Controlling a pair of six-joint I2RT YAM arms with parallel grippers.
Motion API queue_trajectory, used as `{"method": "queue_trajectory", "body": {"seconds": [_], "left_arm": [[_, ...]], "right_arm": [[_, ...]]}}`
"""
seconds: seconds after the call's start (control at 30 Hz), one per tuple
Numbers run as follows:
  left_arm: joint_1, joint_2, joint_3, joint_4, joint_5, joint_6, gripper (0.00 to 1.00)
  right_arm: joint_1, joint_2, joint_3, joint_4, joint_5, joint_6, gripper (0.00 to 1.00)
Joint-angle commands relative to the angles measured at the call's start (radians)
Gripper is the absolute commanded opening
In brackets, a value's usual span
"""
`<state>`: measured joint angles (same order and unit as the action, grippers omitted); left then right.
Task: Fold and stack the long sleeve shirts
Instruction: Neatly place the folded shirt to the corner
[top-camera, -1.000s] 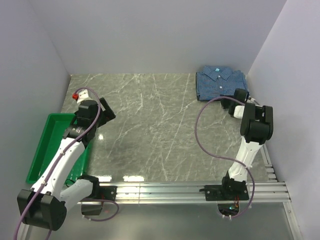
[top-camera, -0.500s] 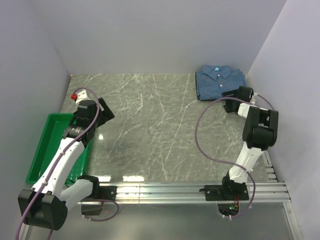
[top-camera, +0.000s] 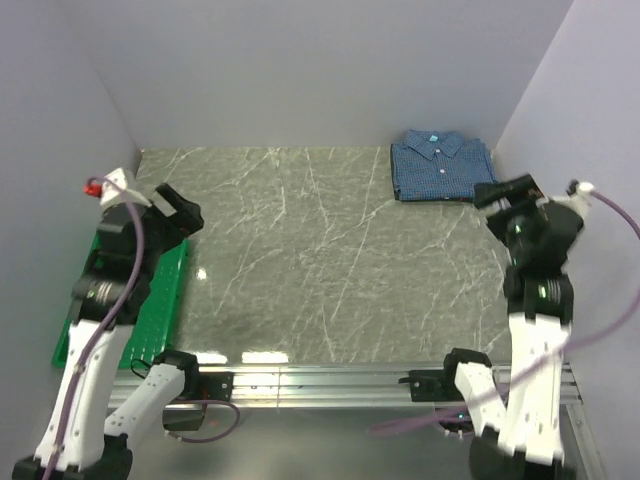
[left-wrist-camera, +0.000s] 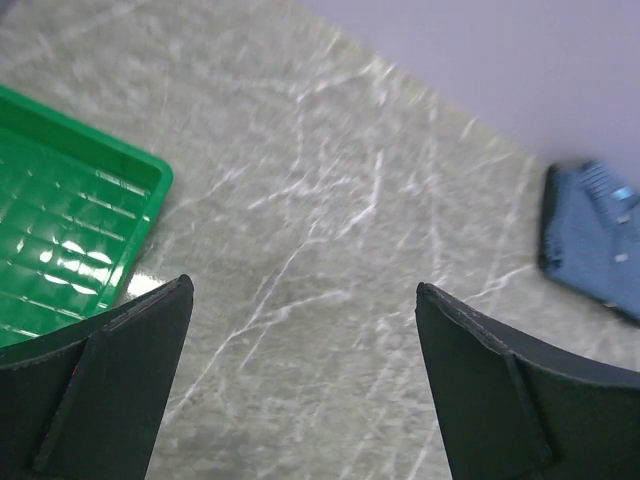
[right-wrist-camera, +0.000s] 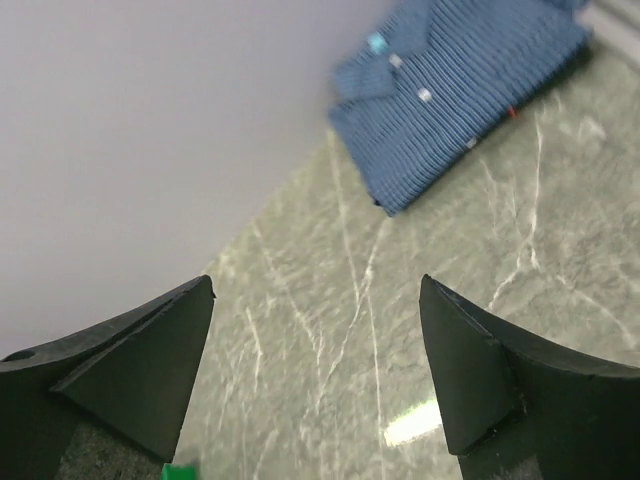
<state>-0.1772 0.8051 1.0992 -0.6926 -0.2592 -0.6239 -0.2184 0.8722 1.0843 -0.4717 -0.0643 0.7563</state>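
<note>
One folded long sleeve shirt (top-camera: 442, 167), blue with fine checks, a collar and white buttons, lies flat at the table's back right corner. A dark strip runs under its near edge; I cannot tell whether that is shadow or cloth. My right gripper (top-camera: 505, 190) hangs raised just right of and nearer than the shirt, open and empty. In the right wrist view the shirt (right-wrist-camera: 460, 95) lies well beyond the open gripper (right-wrist-camera: 318, 285). My left gripper (top-camera: 175, 205) is raised at the far left, open and empty. The left wrist view shows the shirt (left-wrist-camera: 595, 245) far off past the open gripper (left-wrist-camera: 305, 290).
A green plastic tray (top-camera: 165, 300) with a gridded floor sits at the table's left edge under the left arm; its corner (left-wrist-camera: 60, 240) shows in the left wrist view. Grey walls enclose the marbled table (top-camera: 320, 260) on three sides. An aluminium rail (top-camera: 330, 380) runs along the near edge.
The right gripper opened, let go of the shirt's near right edge and rose back toward the base. The left arm lifted and swung left over the tray. The shirt stayed in place.
</note>
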Motion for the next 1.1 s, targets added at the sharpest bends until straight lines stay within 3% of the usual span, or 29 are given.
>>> {"method": "queue_trajectory", "body": {"seconds": [0.0, 0.13, 0.3, 0.43, 0.73, 1.07], "left_arm": [[0.005, -0.075, 0.111, -0.159, -0.031, 0.013, 0.99], [0.005, -0.194, 0.201, -0.234, -0.087, 0.024, 0.99], [-0.011, -0.326, 0.254, -0.304, -0.173, 0.009, 0.99], [-0.067, -0.434, 0.171, -0.324, -0.279, -0.02, 0.99], [-0.128, -0.566, 0.004, -0.285, -0.296, -0.049, 0.99], [-0.133, -0.592, -0.033, -0.249, -0.39, -0.072, 0.99]], "right_arm": [[0.002, -0.16, 0.0, -0.198, 0.011, -0.119, 0.9], [0.022, -0.394, -0.021, -0.284, 0.076, -0.218, 0.9], [0.161, -0.527, -0.064, -0.372, 0.231, -0.244, 0.9], [0.205, -0.608, -0.124, -0.416, 0.294, -0.264, 0.87], [0.214, -0.68, -0.198, -0.383, 0.278, -0.262, 0.86], [0.214, -0.691, -0.196, -0.352, 0.271, -0.268, 0.86]]}}
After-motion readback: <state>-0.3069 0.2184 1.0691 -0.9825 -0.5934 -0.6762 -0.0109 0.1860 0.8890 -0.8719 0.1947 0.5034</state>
